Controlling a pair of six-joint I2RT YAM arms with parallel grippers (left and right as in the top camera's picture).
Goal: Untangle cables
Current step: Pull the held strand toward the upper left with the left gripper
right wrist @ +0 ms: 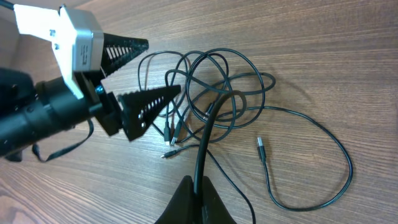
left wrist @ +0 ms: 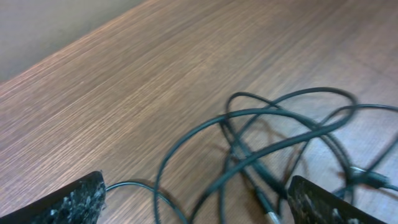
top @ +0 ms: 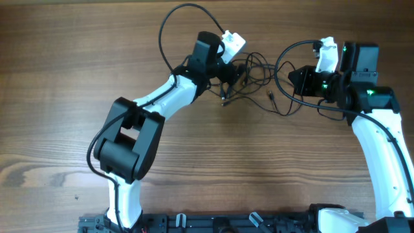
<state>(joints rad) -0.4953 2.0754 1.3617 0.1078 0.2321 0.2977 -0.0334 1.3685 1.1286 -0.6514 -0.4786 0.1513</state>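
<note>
Cables [top: 252, 71] lie in a loose black tangle on the wooden desk [top: 65, 65], toward its far side, between the two arms. Several loops overlap (which strand passes over which is hard to tell). One strand swings out in a wide curve toward the right arm and ends in a small plug [right wrist: 261, 148] lying apart from the knot. The left fingers [right wrist: 152, 102] stand wide apart at the left side of the tangle, with strands lying on the desk between them and nothing gripped. The right fingers [right wrist: 198, 190] are pressed together on one strand, which rises from their tips and runs into the heap.
</note>
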